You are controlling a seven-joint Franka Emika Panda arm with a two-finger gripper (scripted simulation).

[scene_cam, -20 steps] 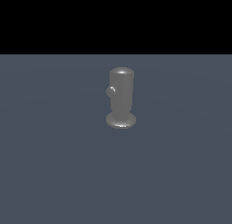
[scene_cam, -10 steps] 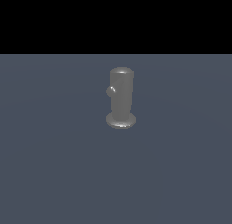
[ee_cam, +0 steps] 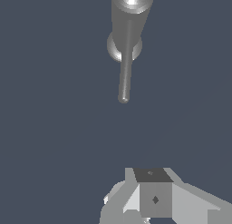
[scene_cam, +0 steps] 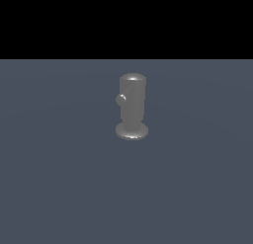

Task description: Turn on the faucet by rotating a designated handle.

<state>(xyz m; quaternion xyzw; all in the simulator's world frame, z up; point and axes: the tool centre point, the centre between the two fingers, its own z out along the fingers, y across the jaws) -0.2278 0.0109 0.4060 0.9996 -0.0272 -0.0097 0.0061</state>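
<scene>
The faucet [scene_cam: 132,107] is standing upright on the grey-blue tabletop [scene_cam: 59,188], alone, with bare surface all around it. Its domed top is sitting above a wider round base disc that is resting flat on the tabletop.

In the exterior view the handle [scene_cam: 120,99] is showing only as a small rounded knob on the faucet's side, toward the exterior view's left, roughly halfway up the cylinder; it is pointing almost straight at that camera, so its length is foreshortened there. No arm is appearing in that view.

In the wrist view the faucet [ee_cam: 131,14] is being seen from above, with the handle [ee_cam: 125,69] projecting out from the cylinder as a slim rod and ending in a rounded tip.

The tool [ee_cam: 156,198] is sitting well apart from the handle's tip, touching nothing. Only part of its blocky grey body is in the picture; whether it is open or closed I cannot tell.
</scene>
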